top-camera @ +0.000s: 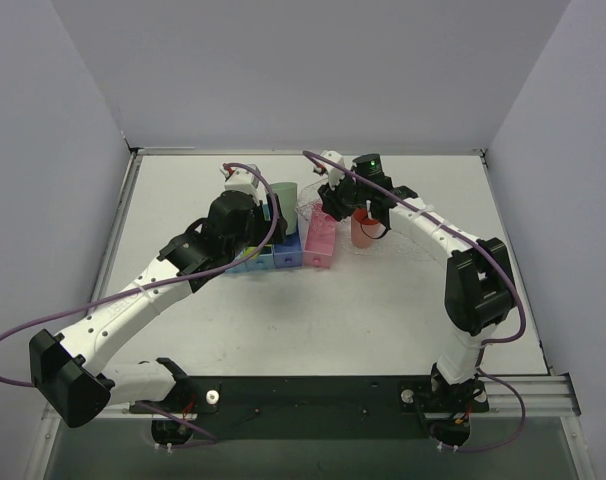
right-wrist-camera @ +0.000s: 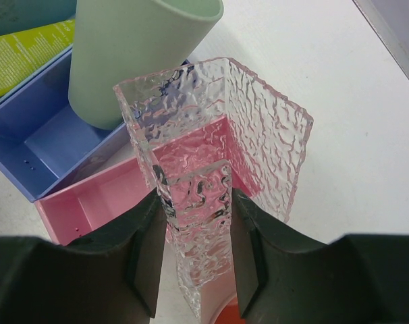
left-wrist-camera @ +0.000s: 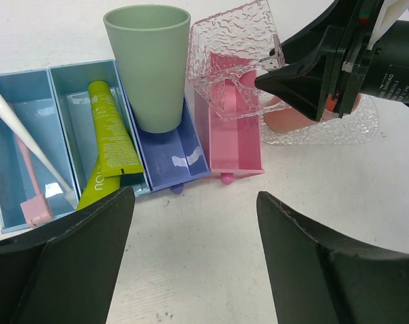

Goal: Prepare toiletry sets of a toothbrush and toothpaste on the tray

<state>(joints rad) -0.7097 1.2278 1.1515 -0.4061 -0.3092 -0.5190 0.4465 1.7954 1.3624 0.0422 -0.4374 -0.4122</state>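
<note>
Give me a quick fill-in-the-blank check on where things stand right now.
1. The right fingers are clamped on a wall of the clear, tipped-up ____.
2. The toothpaste lies in a blue bin, between the bin with the toothbrush and the bin with the ____ cup.
3. The left fingers stand ____, holding nothing.
Missing words: tray; green; open.

Readable text: almost none.
My left wrist view shows the toothpaste tube [left-wrist-camera: 111, 135] with fine print too small to read; larger white letters near its cap look like "no".
</note>
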